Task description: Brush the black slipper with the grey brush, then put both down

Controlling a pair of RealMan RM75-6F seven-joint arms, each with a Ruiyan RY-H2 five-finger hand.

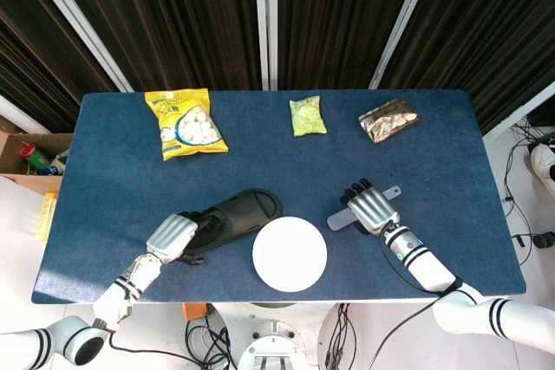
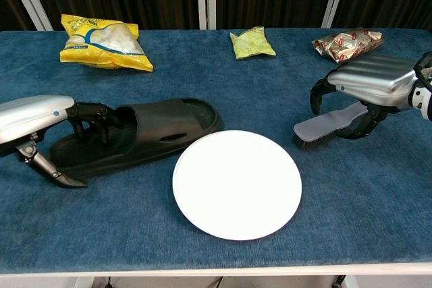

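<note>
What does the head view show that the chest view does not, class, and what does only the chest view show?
Only the head view shows the cardboard box beside the table and the cables on the floor. Only the chest view shows the grey brush bristles from the side. Both share the black slipper, white plate, three snack bags, left hand and right hand.

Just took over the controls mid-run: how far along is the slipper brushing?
Nothing looks finished. The slipper and brush both lie on the table, apart, with the white plate between them. In hand: the left hand has its fingers in the slipper's heel end, and the right hand arches over the brush handle; whether it grips it I cannot tell. Left: lifting both, brushing, setting both down.
</note>
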